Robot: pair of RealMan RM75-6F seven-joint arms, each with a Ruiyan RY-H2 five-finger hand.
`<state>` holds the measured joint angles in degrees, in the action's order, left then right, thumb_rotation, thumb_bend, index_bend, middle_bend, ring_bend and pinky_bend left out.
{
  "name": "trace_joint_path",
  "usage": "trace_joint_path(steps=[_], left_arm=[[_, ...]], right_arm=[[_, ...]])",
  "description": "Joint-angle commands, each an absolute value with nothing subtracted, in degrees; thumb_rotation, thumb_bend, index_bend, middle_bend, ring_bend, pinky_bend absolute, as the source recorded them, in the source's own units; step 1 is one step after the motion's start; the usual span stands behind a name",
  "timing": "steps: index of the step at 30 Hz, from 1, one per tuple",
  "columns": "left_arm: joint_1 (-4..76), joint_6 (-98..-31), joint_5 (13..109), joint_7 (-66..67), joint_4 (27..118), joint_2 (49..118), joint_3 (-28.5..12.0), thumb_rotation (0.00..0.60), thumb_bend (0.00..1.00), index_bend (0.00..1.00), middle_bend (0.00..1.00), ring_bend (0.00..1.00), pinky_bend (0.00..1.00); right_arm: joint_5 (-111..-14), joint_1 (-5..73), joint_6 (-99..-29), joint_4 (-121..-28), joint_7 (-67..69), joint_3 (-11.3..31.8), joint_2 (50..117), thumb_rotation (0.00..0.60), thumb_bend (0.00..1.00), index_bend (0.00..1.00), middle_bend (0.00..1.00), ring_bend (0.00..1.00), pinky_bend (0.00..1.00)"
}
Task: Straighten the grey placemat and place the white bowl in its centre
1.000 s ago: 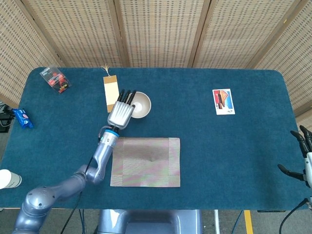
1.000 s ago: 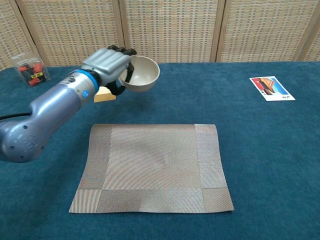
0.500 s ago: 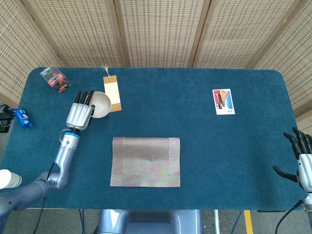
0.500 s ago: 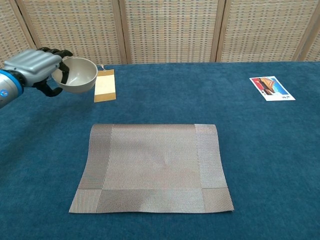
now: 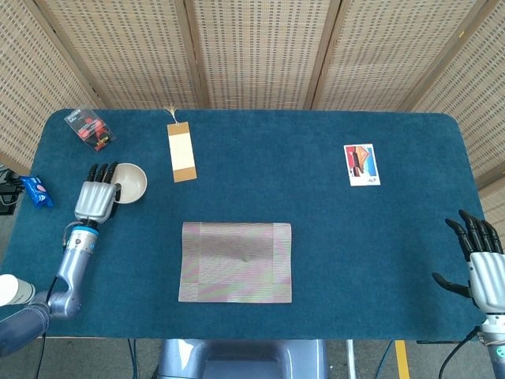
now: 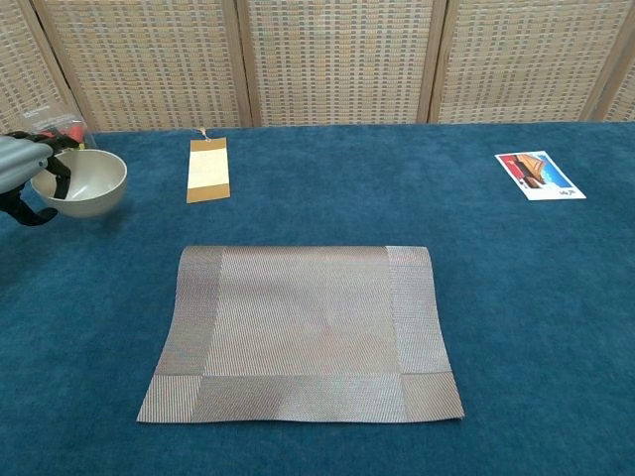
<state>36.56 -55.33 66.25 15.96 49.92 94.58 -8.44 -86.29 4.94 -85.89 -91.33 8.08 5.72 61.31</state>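
Observation:
The grey placemat (image 5: 236, 261) (image 6: 303, 332) lies flat and square near the table's front edge, with nothing on it. My left hand (image 5: 96, 199) (image 6: 22, 171) holds the white bowl (image 5: 130, 182) (image 6: 85, 182) by its rim at the table's left side, well left of the mat. In the chest view the bowl hangs just above the cloth at the left frame edge. My right hand (image 5: 480, 263) hovers off the table's front right corner, fingers spread and empty; the chest view does not show it.
A tan bookmark (image 5: 181, 151) (image 6: 207, 170) lies behind the mat. A picture card (image 5: 361, 164) (image 6: 540, 175) sits at the right. A red packet (image 5: 89, 128) is at the back left corner, a blue packet (image 5: 36, 191) at the left edge, and a white cup (image 5: 14, 290) at the front left.
My left hand has carried the bowl from behind the mat leftward to the table's left side. My right hand has come a little further into view.

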Motion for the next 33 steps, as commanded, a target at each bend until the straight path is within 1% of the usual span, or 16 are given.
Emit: trace_joint_path(steps=[1,2,3,5,8,14,17,26,30,33], left_arm=[[35.93,-54.17,66.22,15.24,50.45,93.76,-7.93,0.6,0.3,0.49,0.0,0.0,0.0],[35.75,-53.63,66.2,14.76,50.92,93.33,-7.83,0.6,0.23,0.41,0.0,0.0,0.0],[35.59,-53.08,66.2,14.22,51.42,92.85,-7.72,0.6,0.19,0.33,0.0,0.0,0.0],[35.23,-52.36,66.35,12.93,52.54,91.86,-7.58,0.6,0.17,0.25,0.0,0.0,0.0],[34.7,-52.35,67.11,11.42,53.91,90.53,-7.26,0.6,0.16,0.18,0.0,0.0,0.0],[33.08,-54.06,69.25,10.47,59.1,86.5,-6.11,0.6,0.16,0.12,0.0,0.0,0.0],[32.21,-55.78,70.48,10.75,62.35,84.33,-5.59,0.6,0.16,0.11,0.0,0.0,0.0],[30.21,-63.2,76.04,11.88,73.54,79.54,-4.57,0.6,0.16,0.11,0.0,0.0,0.0],[29.85,-65.65,79.4,13.98,78.46,78.79,-3.38,0.6,0.17,0.12,0.0,0.0,0.0],[29.46,-67.21,82.24,15.46,81.82,79.67,-2.0,0.6,0.16,0.14,0.0,0.0,0.0]], right_arm=[[-86.56,4.87,-86.08,-91.46,7.95,5.59,61.31,0.6,0.05,0.16,0.0,0.0,0.0],[-86.66,4.85,-86.14,-91.53,7.93,5.54,61.3,0.6,0.05,0.16,0.0,0.0,0.0],[-86.79,4.82,-86.23,-91.61,7.9,5.47,61.29,0.6,0.04,0.16,0.0,0.0,0.0],[-87.05,4.75,-86.37,-91.74,7.88,5.33,61.2,0.6,0.04,0.16,0.0,0.0,0.0],[-87.64,4.65,-86.7,-91.93,7.89,5.1,61.06,0.6,0.05,0.16,0.0,0.0,0.0],[-88.71,4.28,-87.72,-92.42,8.4,4.76,60.57,0.6,0.05,0.16,0.0,0.0,0.0],[-89.09,4.14,-88.04,-92.56,8.74,4.61,60.36,0.6,0.05,0.16,0.0,0.0,0.0],[-90.28,3.74,-89.18,-93.0,9.26,4.23,59.97,0.6,0.04,0.16,0.0,0.0,0.0],[-90.57,3.58,-89.49,-93.21,9.23,4.08,59.9,0.6,0.04,0.16,0.0,0.0,0.0],[-90.68,3.45,-89.69,-93.35,9.14,3.99,59.85,0.6,0.04,0.16,0.0,0.0,0.0]])
